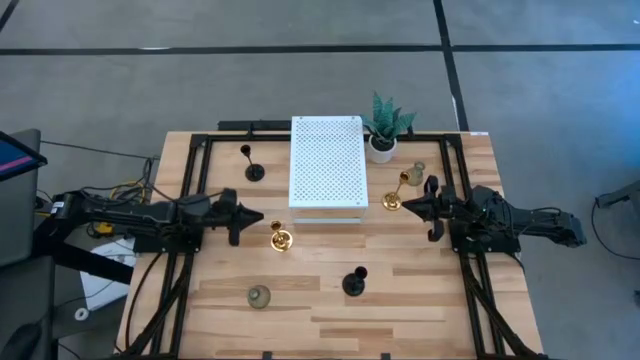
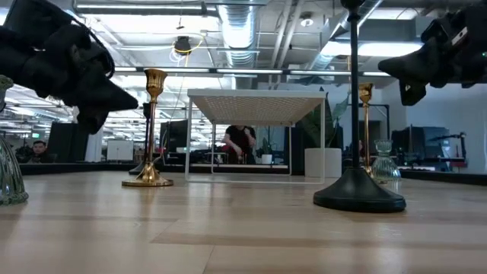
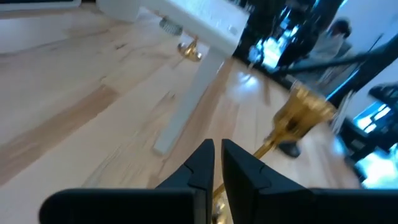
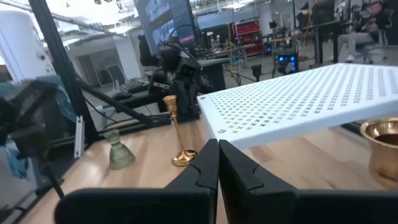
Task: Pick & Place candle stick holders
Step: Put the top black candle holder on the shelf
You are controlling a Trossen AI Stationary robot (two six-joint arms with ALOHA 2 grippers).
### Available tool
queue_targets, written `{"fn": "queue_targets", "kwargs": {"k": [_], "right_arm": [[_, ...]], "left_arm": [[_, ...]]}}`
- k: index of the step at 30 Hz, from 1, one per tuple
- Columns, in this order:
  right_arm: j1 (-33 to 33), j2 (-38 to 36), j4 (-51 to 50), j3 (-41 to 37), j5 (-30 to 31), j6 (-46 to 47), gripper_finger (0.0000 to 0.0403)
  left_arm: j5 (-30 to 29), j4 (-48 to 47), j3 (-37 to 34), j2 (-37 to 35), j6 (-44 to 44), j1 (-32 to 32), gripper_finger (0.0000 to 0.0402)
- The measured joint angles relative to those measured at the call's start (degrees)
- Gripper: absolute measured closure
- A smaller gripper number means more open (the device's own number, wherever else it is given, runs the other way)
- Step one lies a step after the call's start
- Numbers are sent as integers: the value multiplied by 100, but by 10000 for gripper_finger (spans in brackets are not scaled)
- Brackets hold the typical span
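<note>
No readable text appears, as far as visible.

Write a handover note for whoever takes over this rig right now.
Left claw: shut, empty, beside a gold holder.
Right claw: shut, empty, beside the other gold holder.
Black holders: one left of the white perforated stand, one at the front.
Green glass holders: one front left, one by the plant.
Done: nothing held or on the stand.
Left: all six holders.

Glossy gold holder (image 1: 281,239); matt wood table (image 1: 420,300).
</note>
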Motion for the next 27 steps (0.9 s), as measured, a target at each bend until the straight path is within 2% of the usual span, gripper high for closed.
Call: {"fn": "queue_targets", "kwargs": {"k": [4,9,18,27], "right_arm": [[0,-2,66,0,0,143,403],[2,0,69,0,-2,169,403],[2,-1,129,0,-2,1716,403],[-11,0,299,0,22,1768,403]], "left_arm": [[-1,461,0,-2,-320,0,372],[0,663,0,-2,-241,0,372],[0,705,0,0,-265,0,372],[-93,926,0,-1,-211,1,374]]}}
